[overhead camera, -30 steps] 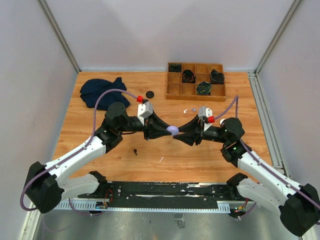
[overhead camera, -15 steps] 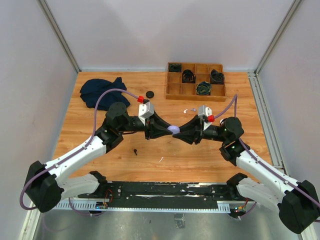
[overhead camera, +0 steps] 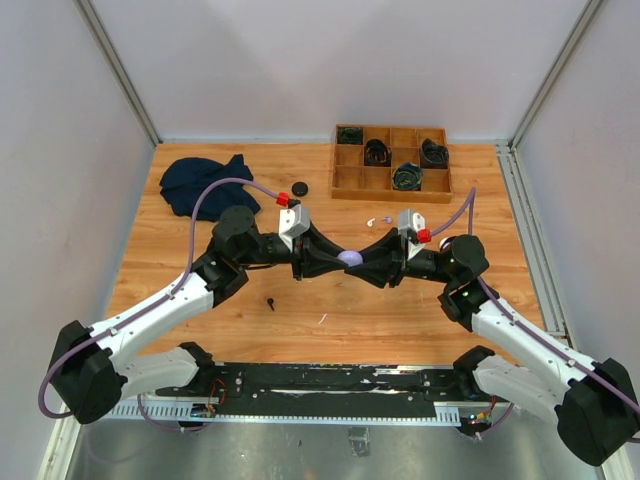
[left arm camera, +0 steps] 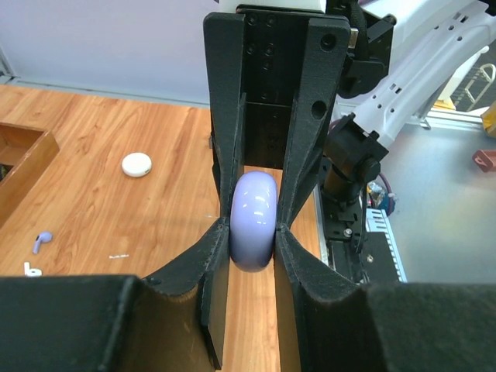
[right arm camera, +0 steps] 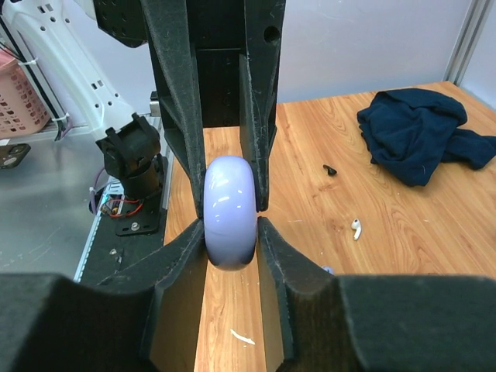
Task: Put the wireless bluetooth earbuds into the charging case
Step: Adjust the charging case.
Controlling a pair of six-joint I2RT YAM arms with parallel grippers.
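Note:
A pale purple round charging case [overhead camera: 348, 258] hangs closed above the table's middle, pinched edge-on from both sides. My left gripper [overhead camera: 338, 260] is shut on it from the left, my right gripper [overhead camera: 360, 262] from the right. In the left wrist view the case [left arm camera: 254, 221] sits between my left gripper's [left arm camera: 253, 236] pads, the other fingers above it. The right wrist view shows the case [right arm camera: 229, 211] in my right gripper [right arm camera: 230, 232]. On the wood lie a purple earbud [left arm camera: 40, 242], a white earbud [left arm camera: 31, 270] [right arm camera: 356, 228] and a black earbud [overhead camera: 270, 301].
A wooden compartment tray [overhead camera: 392, 165] holding coiled black cables stands at the back right. A dark blue cloth [overhead camera: 205, 185] lies at the back left, a black round case [overhead camera: 299, 188] beside it. A white round case [left arm camera: 136, 164] rests on the table. A white sliver [overhead camera: 322, 319] lies near the front.
The right gripper has edged in a little toward the left one and tightened on the case. The left arm and the case have barely moved.

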